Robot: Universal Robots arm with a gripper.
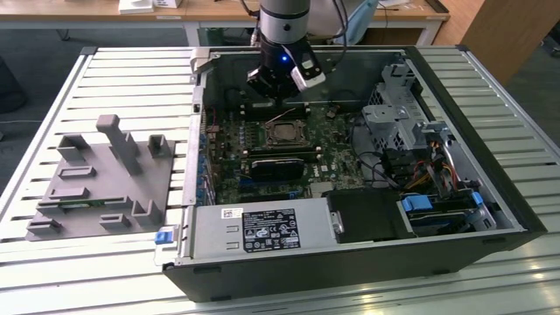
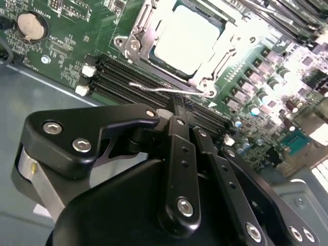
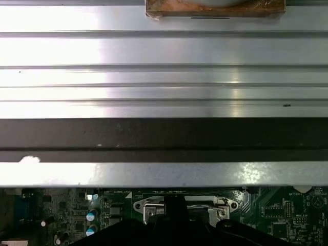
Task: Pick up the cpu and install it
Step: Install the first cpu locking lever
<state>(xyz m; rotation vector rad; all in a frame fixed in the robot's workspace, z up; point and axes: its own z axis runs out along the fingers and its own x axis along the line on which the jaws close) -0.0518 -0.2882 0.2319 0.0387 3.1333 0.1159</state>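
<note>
Cpu [image 2: 188, 41] seated in the motherboard socket [image 2: 134, 45] (metal frame around it), just beyond the claw [image 2: 177, 110], whose fingers [image 2: 179, 154] are together, holding nothing.

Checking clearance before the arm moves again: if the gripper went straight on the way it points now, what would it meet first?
Most likely the memory slots just beside the socket where the cpu sits; the gripper points at the board there, though depth is unclear.
</note>
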